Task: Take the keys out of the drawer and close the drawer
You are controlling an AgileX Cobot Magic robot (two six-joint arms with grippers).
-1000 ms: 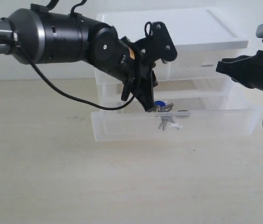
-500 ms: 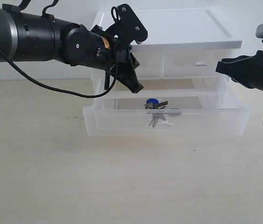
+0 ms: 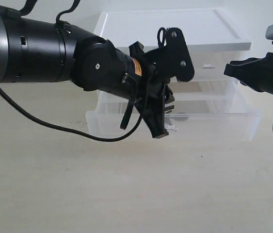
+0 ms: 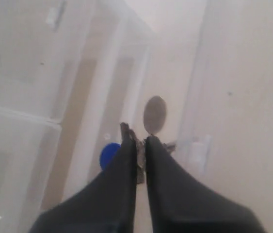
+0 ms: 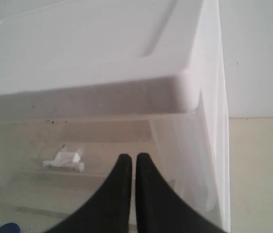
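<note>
Pale wood tabletop [image 3: 126, 194] and a white wall frame the clear drawer [image 3: 214, 127], which stands open with its long axis running 9 to 3 o'clock. Reaching in from 10 o'clock, the left gripper [image 4: 137, 143] is the nearer arm. Its tips sit on the keys [image 4: 109, 155] mid-drawer, narrowed to a slit with metal in it, apparently pinching. At 3 o'clock the right gripper [image 3: 228, 70] hangs closed and empty.

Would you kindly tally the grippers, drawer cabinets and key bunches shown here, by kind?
Grippers: 2 (left gripper, right gripper)
Drawer cabinet: 1
Key bunch: 1
Total: 4
</note>
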